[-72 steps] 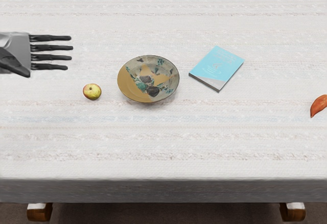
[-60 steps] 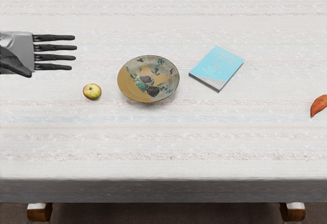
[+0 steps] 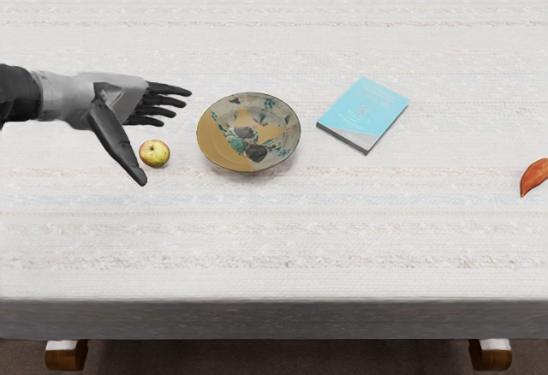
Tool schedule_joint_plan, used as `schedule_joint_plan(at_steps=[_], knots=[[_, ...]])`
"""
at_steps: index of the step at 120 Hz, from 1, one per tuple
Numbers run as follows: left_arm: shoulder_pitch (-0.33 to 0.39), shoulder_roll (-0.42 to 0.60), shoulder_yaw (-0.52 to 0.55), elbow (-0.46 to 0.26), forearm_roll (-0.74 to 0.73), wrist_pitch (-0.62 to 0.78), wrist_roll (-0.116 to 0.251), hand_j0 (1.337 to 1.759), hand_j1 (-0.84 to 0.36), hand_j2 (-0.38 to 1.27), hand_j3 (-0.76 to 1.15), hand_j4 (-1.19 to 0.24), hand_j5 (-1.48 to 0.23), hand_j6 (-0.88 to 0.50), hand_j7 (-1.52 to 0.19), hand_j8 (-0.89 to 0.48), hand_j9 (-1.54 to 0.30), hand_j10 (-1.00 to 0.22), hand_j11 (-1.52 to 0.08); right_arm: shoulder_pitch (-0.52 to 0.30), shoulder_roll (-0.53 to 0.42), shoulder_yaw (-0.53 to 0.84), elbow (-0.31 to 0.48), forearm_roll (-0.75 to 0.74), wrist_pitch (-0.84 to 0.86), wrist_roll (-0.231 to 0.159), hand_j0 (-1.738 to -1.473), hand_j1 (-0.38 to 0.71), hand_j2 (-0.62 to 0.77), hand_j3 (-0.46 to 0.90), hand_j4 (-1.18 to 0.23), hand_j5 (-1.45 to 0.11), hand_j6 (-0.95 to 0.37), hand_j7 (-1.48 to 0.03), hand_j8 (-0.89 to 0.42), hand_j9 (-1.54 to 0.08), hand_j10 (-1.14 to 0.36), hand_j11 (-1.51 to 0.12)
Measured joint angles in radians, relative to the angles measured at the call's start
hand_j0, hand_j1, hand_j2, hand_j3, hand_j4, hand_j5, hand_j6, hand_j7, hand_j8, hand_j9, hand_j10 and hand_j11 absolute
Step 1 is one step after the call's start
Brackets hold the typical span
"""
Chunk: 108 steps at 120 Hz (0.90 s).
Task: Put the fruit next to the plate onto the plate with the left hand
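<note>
A small yellow-red apple (image 3: 155,153) lies on the white tablecloth just left of the patterned ochre plate (image 3: 212,139). My left hand (image 3: 145,122) reaches in from the left edge and hovers over the apple's upper left. Its fingers (image 3: 167,101) are spread toward the plate, and the thumb (image 3: 120,145) points down in front of the apple's left side. The hand is open and holds nothing. The plate carries no fruit.
A light blue book (image 3: 363,114) lies to the right of the plate. An orange-red object (image 3: 533,176) shows at the right edge of the table. The table's front edge (image 3: 274,302) runs across the lower part of the view.
My left hand has moved right from the table's left edge to just above the apple. The thumb has swung down beside the fruit. Apple and plate have not moved.
</note>
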Motion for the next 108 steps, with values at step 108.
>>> schedule_joint_plan(at_steps=[108], knots=[[0.210,-0.234,0.142,0.120,0.879,0.450,0.000,1.658,0.21,0.03,0.00,-0.12,-0.16,-0.12,-0.16,-0.12,-0.15,-0.12,-0.15,0.005,0.000,0.002,0.003,0.000,0.002,0.000,-1.658,-0.35,0.00,0.00,0.00,0.00,0.00,0.00,0.00,0.00,0.00,0.00]])
